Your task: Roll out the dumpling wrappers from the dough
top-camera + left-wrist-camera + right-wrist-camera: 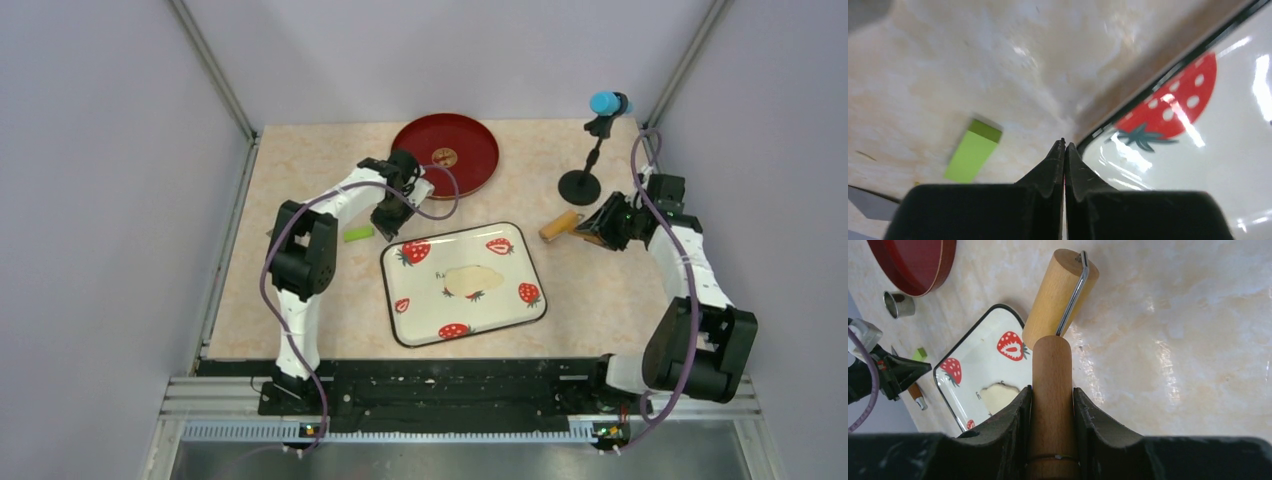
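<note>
Clamping the handle of a tan wooden roller (pixel 1060 295), the right gripper (pixel 1052 390) has its black jaws narrowed around it; the handle's near end is cut off. Beyond lies a white rectangular strawberry-printed tray (pixel 500 305), the pale cream oval dough sheet (pixel 473 280) at its middle, half hidden behind a finger in the right wrist view. The left gripper (pixel 1064 145), jaws pressed together and empty, hangs by the tray's corner near a blurred lime-green block (pixel 973 150).

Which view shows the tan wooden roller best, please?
The right wrist view: the tan wooden roller takes up the middle of the frame, its handle clamped in the right end effector. The top external view shows it only small and distant; the left wrist view misses it.
</note>
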You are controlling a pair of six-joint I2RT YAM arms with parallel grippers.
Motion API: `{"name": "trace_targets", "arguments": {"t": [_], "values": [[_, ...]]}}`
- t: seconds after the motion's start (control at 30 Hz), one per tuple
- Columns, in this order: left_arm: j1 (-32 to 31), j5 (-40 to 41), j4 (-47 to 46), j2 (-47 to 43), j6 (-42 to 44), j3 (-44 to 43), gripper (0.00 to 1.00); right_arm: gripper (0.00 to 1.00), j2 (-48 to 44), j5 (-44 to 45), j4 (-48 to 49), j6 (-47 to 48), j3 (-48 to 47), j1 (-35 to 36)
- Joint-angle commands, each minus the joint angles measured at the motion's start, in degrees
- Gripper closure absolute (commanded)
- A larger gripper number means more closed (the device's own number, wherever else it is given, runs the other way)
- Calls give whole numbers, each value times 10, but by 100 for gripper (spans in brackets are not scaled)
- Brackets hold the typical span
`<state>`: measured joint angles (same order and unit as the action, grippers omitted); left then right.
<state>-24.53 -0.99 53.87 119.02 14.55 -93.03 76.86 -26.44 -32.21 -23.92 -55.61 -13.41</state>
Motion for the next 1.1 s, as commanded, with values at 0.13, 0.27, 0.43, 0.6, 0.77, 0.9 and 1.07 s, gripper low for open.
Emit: {"name": "trace_targets", "arguments": {"t": [0.13,0.27,0.43,0.6,0.77,0.9,1.07], "values": [[-14,67,-38,35,-5,-68,94,100,-40,15,116,-50,65,-43],[-22,84,-35,-9,-17,-79,73,100,-43,25,155,-66,94,-42],[-23,84,-112,-139,-74,-27,56,92,-35,32,152,-58,103,-42],[-16,52,-219,-271,-169,74,28,69,-41,59,127,-44,104,-43],[21,-53,-252,-343,-280,146,25,56,-39,80,106,-36,104,-42],[59,-128,-278,-373,-363,218,25,49,-40,88,97,-35,106,-43],[129,-255,-346,-396,-468,320,25,39,-42,101,84,-33,110,-43]]}}
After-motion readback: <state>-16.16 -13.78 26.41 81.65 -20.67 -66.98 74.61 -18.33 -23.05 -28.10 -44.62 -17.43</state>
